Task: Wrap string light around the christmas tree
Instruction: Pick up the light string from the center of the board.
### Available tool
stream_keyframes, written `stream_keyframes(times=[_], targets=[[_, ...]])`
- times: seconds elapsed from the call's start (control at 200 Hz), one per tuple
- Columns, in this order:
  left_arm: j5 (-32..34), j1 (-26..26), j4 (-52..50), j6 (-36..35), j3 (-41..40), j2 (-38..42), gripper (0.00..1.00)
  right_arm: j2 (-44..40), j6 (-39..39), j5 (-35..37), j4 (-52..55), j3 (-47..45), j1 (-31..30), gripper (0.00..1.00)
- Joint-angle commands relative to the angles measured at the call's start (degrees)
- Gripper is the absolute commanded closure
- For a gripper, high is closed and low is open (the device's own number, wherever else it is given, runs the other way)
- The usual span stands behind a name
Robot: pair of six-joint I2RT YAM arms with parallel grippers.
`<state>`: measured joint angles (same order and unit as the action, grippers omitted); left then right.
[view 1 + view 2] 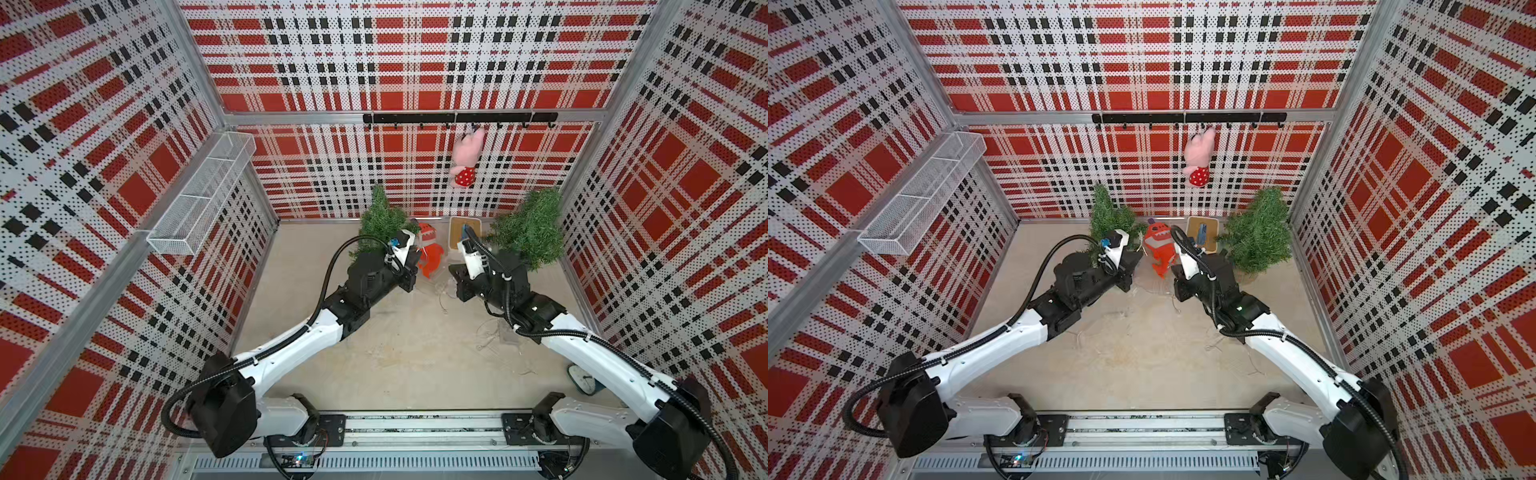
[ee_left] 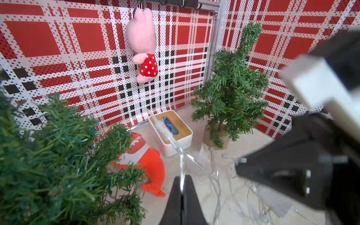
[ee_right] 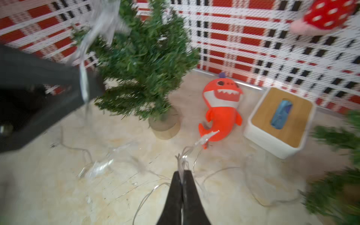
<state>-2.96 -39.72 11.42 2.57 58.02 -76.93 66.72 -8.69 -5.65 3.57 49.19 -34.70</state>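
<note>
The white box (image 3: 266,143) with a wooden lid held a blue item (image 3: 281,115) in its slot. The left tree (image 3: 140,58) stood in a tan pot (image 3: 165,126).

The left gripper (image 2: 182,178) was clamped on the string light (image 2: 170,138). The right gripper (image 3: 182,172) was clamped on another part of it. Its loose loops lay on the table (image 1: 395,353) between the left tree and the right tree (image 1: 530,232), near the shark (image 3: 222,115).

Only the wrist views showed the two grips clearly; in both top views the string at the fingertips was hard to make out. Only the top views showed the wire basket (image 1: 199,199) on the left wall and the clock (image 1: 584,380) beside the right arm.
</note>
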Motion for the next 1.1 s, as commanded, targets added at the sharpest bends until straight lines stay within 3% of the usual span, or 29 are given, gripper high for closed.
stream_keyframes(times=[0.0, 0.245, 0.306, 0.476, 0.676, 0.772, 0.837, 0.922, 1.092], targets=[[-3.7, -0.1, -10.8, 2.6, 5.8, -3.4, 1.0, -0.9, -0.8, -12.7, -16.9, -4.6, 0.2, 1.0], [-5.6, -0.5, -13.9, 4.4, 9.2, -5.5, 1.0, 3.7, -11.2, -22.1, -46.4, -14.8, 0.6, 1.0], [-5.7, -0.7, -13.8, 5.0, 10.1, -5.7, 1.0, 5.2, -13.4, -22.0, -51.6, -16.2, 0.6, 0.95], [-6.2, -3.5, -14.3, 5.5, 13.5, -7.1, 1.0, 9.7, -14.2, -19.5, -54.8, -15.2, 0.6, 0.88], [-6.2, -4.8, -14.9, 5.9, 14.0, -7.4, 1.0, 13.5, -15.9, -16.8, -58.9, -13.9, 0.6, 0.69], [-6.2, -5.3, -14.6, 5.9, 14.3, -7.2, 1.0, 15.2, -17.6, -15.2, -60.4, -13.2, 0.6, 0.73], [-6.3, -5.7, -14.6, 5.8, 14.7, -7.3, 1.0, 16.1, -18.8, -16.0, -62.0, -12.7, 0.6, 0.83], [-5.0, -5.6, -16.7, 5.3, 15.7, -7.0, 0.87, 15.5, -18.4, -15.6, -58.8, -11.5, 0.7, 1.0], [-4.6, -2.1, -20.4, 6.2, 12.6, -0.2, 0.45, 10.4, -19.5, -15.3, -47.4, -10.3, 6.9, 1.0]])
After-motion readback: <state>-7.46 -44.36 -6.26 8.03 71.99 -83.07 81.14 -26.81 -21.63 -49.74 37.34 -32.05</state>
